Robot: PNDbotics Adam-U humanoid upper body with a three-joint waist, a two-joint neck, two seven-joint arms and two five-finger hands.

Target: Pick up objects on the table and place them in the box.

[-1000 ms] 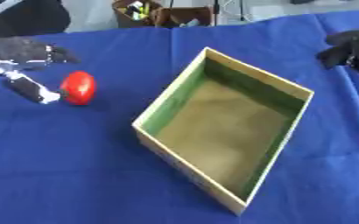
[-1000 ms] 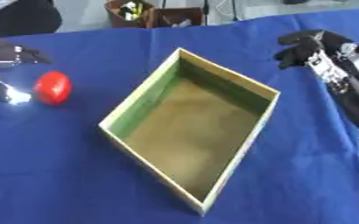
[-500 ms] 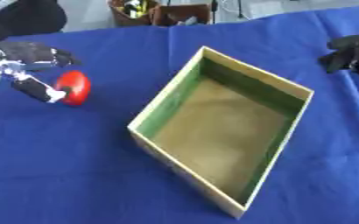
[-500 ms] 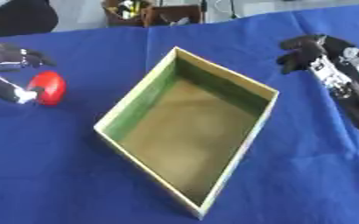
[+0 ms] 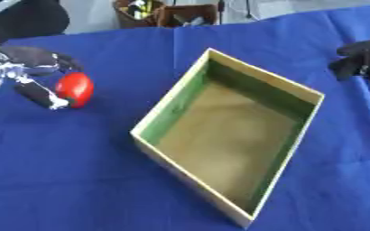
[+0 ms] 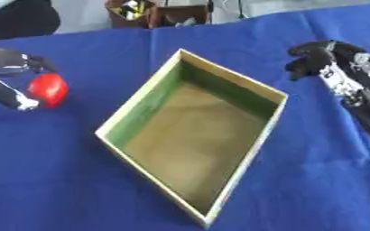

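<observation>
A red ball (image 5: 75, 89) lies on the blue cloth at the far left. My left hand (image 5: 26, 67) comes in from the left edge; its dark fingers curl over the top of the ball and its thumb reaches up against the lower left side. An open wooden box (image 5: 169, 100) with green inner walls sits askew in the middle, nothing inside it. My right hand (image 6: 324, 59) hangs over the cloth at the upper right, beyond the box's far corner, fingers curled and holding nothing.
The blue cloth (image 5: 77, 171) covers the whole table. Past its far edge stands a brown container (image 5: 169, 12) with small items in it. A dark shape (image 5: 26, 18) fills the top left corner.
My left hand has stayed by the red ball, thumb still against it. The ball has hardly moved. My right hand stays at the upper right.
</observation>
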